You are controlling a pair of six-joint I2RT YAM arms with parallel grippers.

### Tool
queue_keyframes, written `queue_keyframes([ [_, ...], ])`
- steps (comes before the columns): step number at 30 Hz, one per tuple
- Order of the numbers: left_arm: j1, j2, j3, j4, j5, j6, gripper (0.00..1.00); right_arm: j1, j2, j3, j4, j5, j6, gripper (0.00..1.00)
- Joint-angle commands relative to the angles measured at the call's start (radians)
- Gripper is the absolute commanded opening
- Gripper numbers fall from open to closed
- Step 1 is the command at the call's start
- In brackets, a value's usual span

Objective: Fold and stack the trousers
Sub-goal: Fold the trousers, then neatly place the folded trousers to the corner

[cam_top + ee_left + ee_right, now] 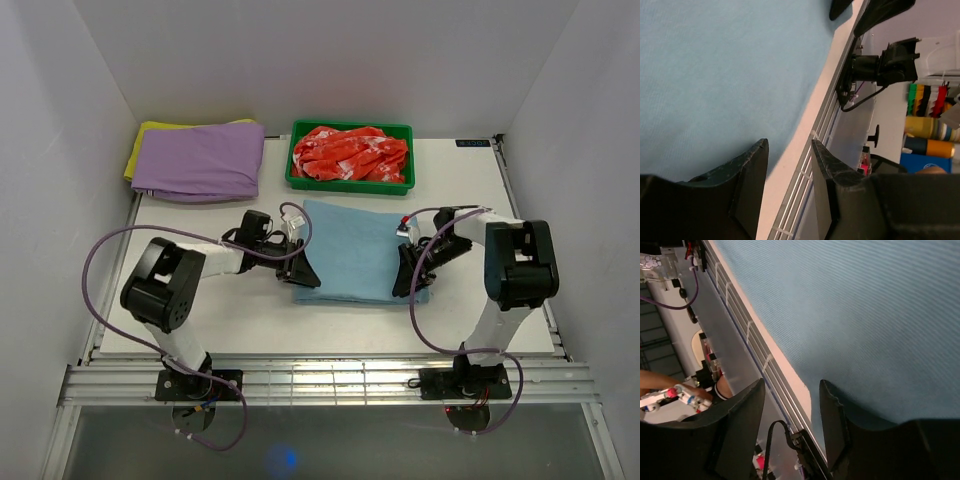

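The light sky-blue trousers [352, 250] lie folded into a flat rectangle in the middle of the table. My left gripper [303, 273] hangs over their near left corner, jaws open and empty; in the left wrist view the blue cloth [720, 75] fills the upper left above my left gripper [789, 150]. My right gripper [408, 280] hangs over the near right corner, also open and empty; in the right wrist view the cloth [865, 315] spreads past my right gripper [791, 390].
A purple folded garment [198, 160] over a yellow one lies at the back left. A green tray [350, 183] with red-and-white patterned cloth [350, 155] stands at the back centre. White walls enclose the table on three sides.
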Motion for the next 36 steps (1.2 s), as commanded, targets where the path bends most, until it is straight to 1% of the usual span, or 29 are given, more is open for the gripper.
queue_keyframes([
  [1, 0.001, 0.093, 0.0, 0.089, -0.01, -0.077, 0.49, -0.013, 0.052, -0.012, 0.016, 0.046, 0.012, 0.53],
  [4, 0.013, 0.171, 0.018, 0.075, -0.051, -0.08, 0.49, -0.014, 0.139, 0.002, 0.016, 0.12, 0.016, 0.52],
  [5, 0.018, 0.185, 0.026, 0.07, -0.064, -0.077, 0.49, -0.016, 0.164, 0.005, 0.026, 0.169, 0.015, 0.52],
  [9, 0.042, 0.198, 0.052, 0.035, -0.067, -0.063, 0.49, -0.016, 0.15, 0.02, 0.101, 0.272, 0.019, 0.52],
  [11, 0.047, 0.147, 0.052, 0.023, -0.05, -0.049, 0.49, -0.019, 0.111, 0.049, 0.102, 0.278, 0.016, 0.52],
  [13, 0.047, 0.085, 0.055, -0.005, -0.048, -0.007, 0.51, -0.025, 0.062, 0.097, 0.098, 0.251, 0.013, 0.54],
  [14, 0.05, 0.005, 0.049, -0.011, -0.054, 0.003, 0.53, -0.046, -0.001, 0.114, 0.087, 0.207, 0.015, 0.55],
  [15, 0.056, -0.035, 0.043, -0.019, -0.064, 0.009, 0.56, -0.062, -0.038, 0.134, 0.085, 0.185, 0.022, 0.58],
  [16, 0.06, -0.075, 0.038, -0.052, -0.079, 0.011, 0.59, -0.08, -0.07, 0.137, 0.084, 0.162, 0.047, 0.66],
  [17, 0.065, -0.113, 0.027, -0.08, -0.122, 0.012, 0.62, -0.126, -0.134, 0.137, 0.091, 0.154, 0.064, 0.71],
  [18, 0.074, -0.179, 0.023, -0.106, -0.149, 0.011, 0.67, -0.143, -0.164, 0.123, 0.099, 0.152, 0.083, 0.74],
  [19, 0.076, -0.207, 0.018, -0.159, -0.209, 0.014, 0.7, -0.178, -0.219, 0.108, 0.111, 0.166, 0.143, 0.8],
  [20, 0.077, -0.233, 0.009, -0.186, -0.241, 0.009, 0.73, -0.2, -0.241, 0.089, 0.128, 0.189, 0.169, 0.87],
  [21, 0.082, -0.268, 0.004, -0.21, -0.274, 0.003, 0.78, -0.214, -0.264, 0.065, 0.134, 0.203, 0.195, 0.97],
  [22, 0.085, -0.279, 0.001, -0.259, -0.295, 0.0, 0.8, -0.235, -0.282, 0.018, 0.142, 0.224, 0.22, 0.9],
  [23, 0.087, -0.287, 0.0, -0.278, -0.312, -0.011, 0.81, -0.237, -0.316, -0.01, 0.159, 0.255, 0.299, 0.9],
  [24, 0.087, -0.292, -0.008, -0.293, -0.353, -0.023, 0.82, -0.237, -0.327, -0.036, 0.203, 0.348, 0.355, 0.9],
  [25, 0.087, -0.287, -0.009, -0.324, -0.389, -0.038, 0.9, -0.237, -0.333, -0.077, 0.208, 0.37, 0.384, 0.9],
  [26, 0.085, -0.281, -0.01, -0.344, -0.468, -0.073, 0.91, -0.238, -0.333, -0.098, 0.211, 0.39, 0.427, 0.9],
  [30, 0.087, -0.276, -0.006, -0.373, -0.573, -0.118, 0.91, -0.215, -0.334, -0.182, 0.251, 0.411, 0.511, 0.9],
  [34, 0.085, -0.238, -0.006, -0.387, -0.599, -0.147, 0.91, -0.143, -0.367, -0.254, 0.337, 0.479, 0.59, 0.9],
  [36, 0.082, -0.203, -0.006, -0.387, -0.604, -0.16, 0.91, -0.129, -0.368, -0.288, 0.36, 0.516, 0.613, 0.9],
])
